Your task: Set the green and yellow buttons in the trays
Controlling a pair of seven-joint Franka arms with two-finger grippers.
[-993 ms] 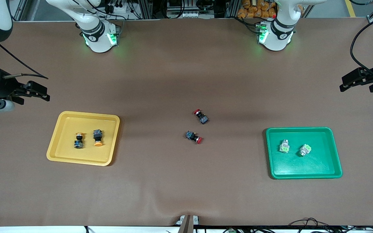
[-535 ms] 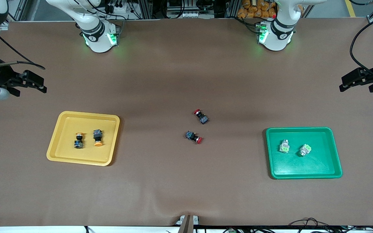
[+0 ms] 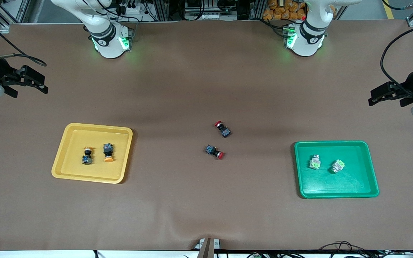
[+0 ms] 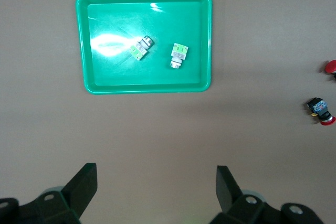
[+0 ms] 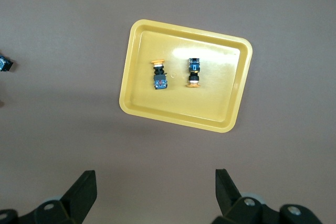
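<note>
— Pulling back, wasn't it? The right gripper (image 3: 31, 80) had drifted up and away from the yellow tray (image 3: 70, 172) over the last second, and the left gripper (image 3: 385, 96) had edged inward a touch.

— Yes, both wide open and holding nothing. Two yellow buttons (image 3: 87, 156) lay in the yellow tray, two green buttons (image 3: 314, 162) in the green tray (image 3: 335, 193), so I judged the sorting done.

— And the red-capped switches (image 3: 214, 151)?

— Left mid-table. The front view showed both whole; the left wrist view caught only one fully (image 4: 320, 110), the other clipped at its edge
</note>
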